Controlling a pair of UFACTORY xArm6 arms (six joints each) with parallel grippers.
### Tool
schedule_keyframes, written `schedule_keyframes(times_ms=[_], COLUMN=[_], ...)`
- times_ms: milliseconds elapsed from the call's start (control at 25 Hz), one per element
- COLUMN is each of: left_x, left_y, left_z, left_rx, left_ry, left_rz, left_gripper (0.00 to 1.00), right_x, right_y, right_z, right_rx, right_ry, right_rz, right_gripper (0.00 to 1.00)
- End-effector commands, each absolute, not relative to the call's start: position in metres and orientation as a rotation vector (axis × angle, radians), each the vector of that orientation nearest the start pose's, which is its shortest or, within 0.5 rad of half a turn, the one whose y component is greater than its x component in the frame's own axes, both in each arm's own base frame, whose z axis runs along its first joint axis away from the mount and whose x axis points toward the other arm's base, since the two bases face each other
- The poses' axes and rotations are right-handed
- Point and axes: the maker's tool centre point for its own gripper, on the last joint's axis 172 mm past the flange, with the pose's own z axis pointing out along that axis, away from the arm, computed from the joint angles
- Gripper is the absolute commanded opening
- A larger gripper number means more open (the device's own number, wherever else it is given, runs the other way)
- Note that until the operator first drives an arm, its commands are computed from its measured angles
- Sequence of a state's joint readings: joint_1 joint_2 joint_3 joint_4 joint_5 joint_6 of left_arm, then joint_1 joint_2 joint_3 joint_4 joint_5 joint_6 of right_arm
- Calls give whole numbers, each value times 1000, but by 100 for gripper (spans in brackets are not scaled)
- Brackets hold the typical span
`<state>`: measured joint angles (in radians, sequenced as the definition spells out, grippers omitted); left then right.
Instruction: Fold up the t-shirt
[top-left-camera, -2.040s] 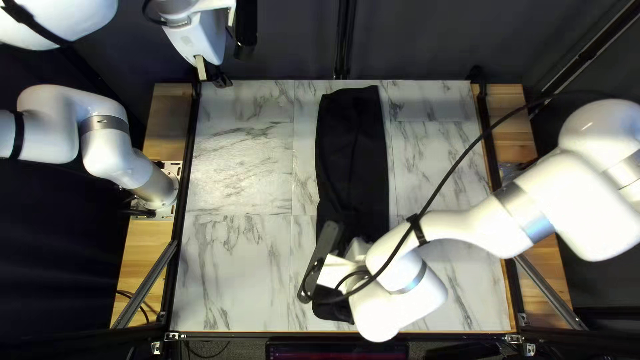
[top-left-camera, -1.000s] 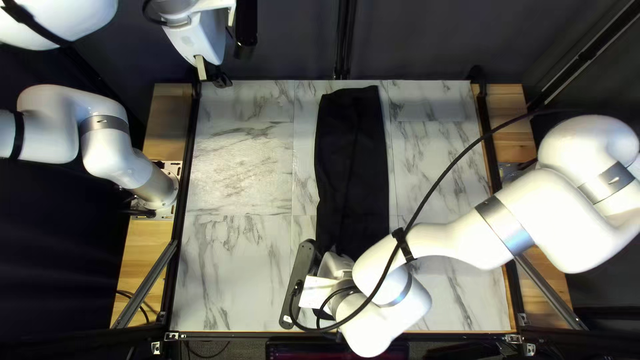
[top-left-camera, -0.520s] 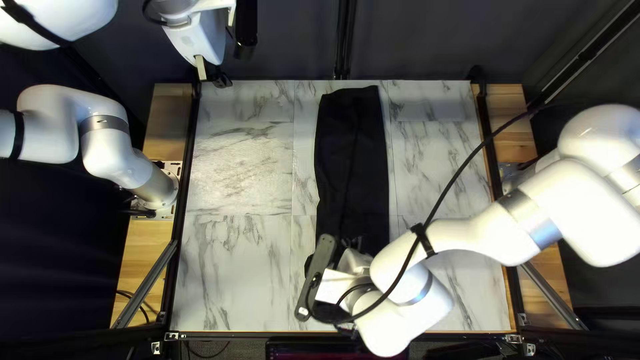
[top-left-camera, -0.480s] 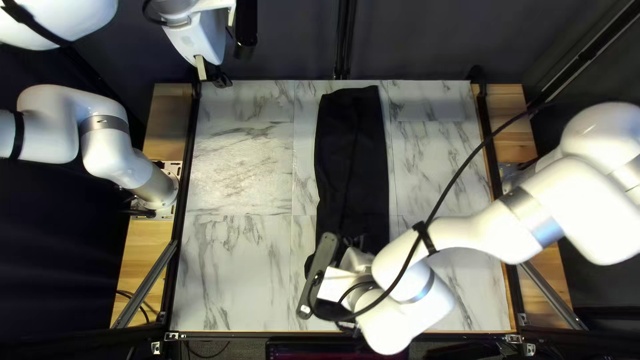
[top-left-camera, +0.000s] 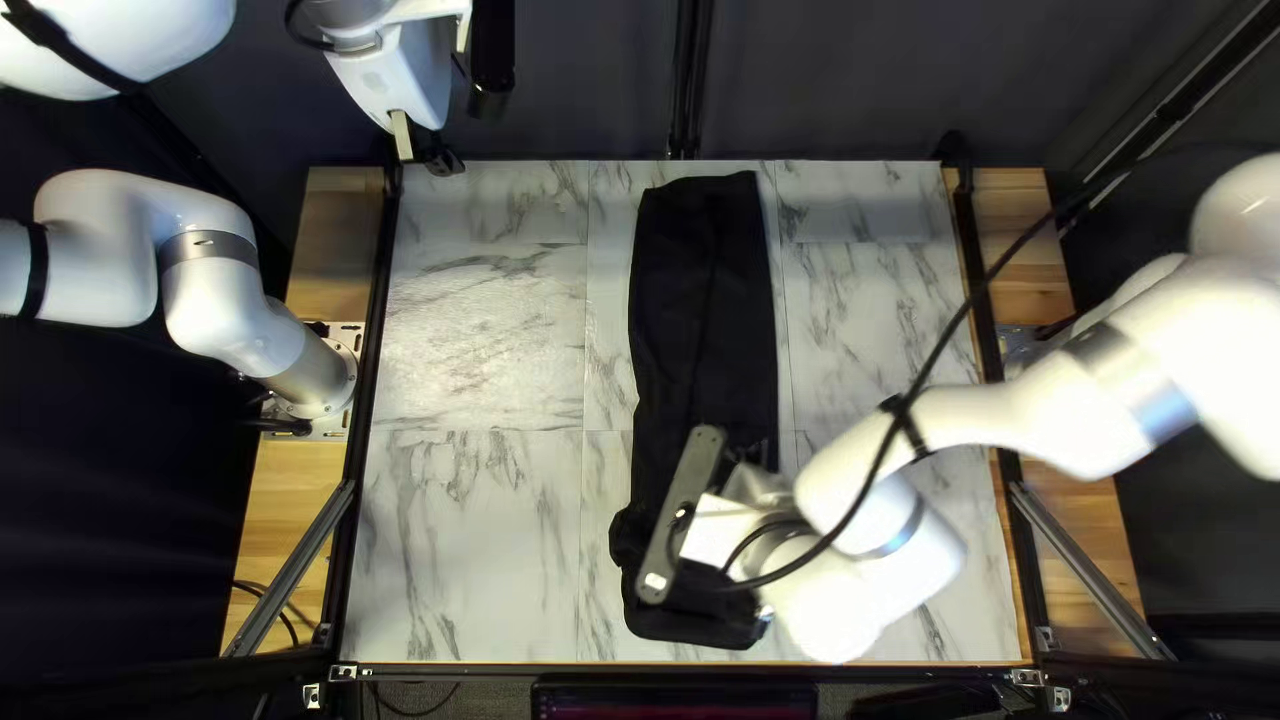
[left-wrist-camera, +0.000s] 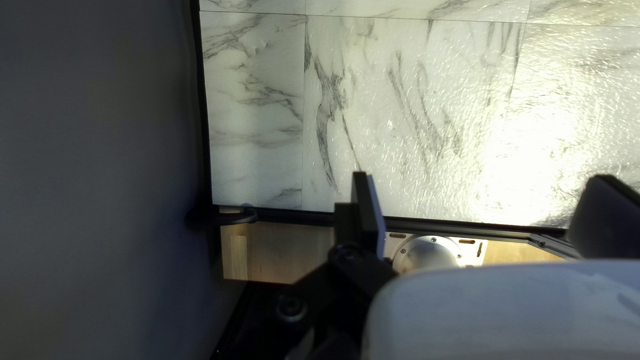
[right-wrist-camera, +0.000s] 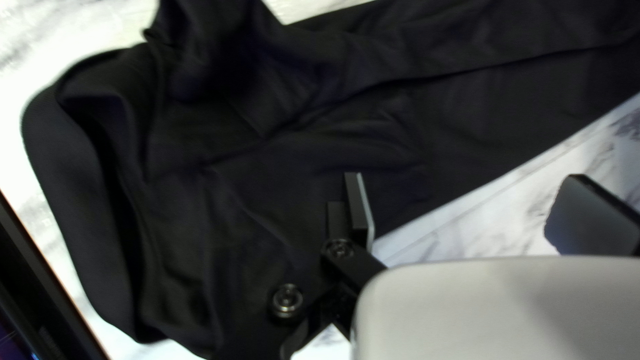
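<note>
The black cloth t-shirt [top-left-camera: 704,320] lies in a long, narrow strip, rumpled at its near end — left gripper [top-left-camera: 422,150] and right gripper [top-left-camera: 727,534] both gape wide.

**Glossy white, trimmed in black and silver**

The left arm [top-left-camera: 114,254] and right arm [top-left-camera: 987,416] are smooth, rounded and white, ringed with silver-grey bands [top-left-camera: 210,246]. Black straps [top-left-camera: 36,271] wrap both; a long black cable [top-left-camera: 954,336] follows the right one. That arm also carries a grey, round-ended bar [top-left-camera: 680,514] — and both wrists end in black links [right-wrist-camera: 353,263], round screws [right-wrist-camera: 287,300] and flat-faced black fingers [right-wrist-camera: 353,200].
</note>
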<state>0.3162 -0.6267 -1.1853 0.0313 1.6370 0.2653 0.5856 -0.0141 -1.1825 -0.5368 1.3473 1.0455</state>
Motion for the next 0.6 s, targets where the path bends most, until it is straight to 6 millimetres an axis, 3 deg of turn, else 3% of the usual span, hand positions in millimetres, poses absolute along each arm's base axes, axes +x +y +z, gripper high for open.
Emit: schedule_keyframes(times_ms=[40,80,160,240,600], left_x=[294,294,294,294,294], left_y=[105,105,105,105,105], left_z=[434,434,434,434,434], left_rx=[-3051,-3051,-3051,-3051,-3051], left_ry=[-85,-85,-85,-85,-85], left_rz=[-243,-243,-243,-243,-243], left_gripper=[100,100,100,100,100], right_x=[397,394,368,350,350], right_y=[106,103,89,83,83], right_z=[307,312,347,363,363], right_rx=[-3497,-3488,-3441,-3406,-3406], right_ry=[629,641,723,819,819], right_rz=[-384,-378,-341,-295,-295], right_gripper=[100,100,100,100,100])
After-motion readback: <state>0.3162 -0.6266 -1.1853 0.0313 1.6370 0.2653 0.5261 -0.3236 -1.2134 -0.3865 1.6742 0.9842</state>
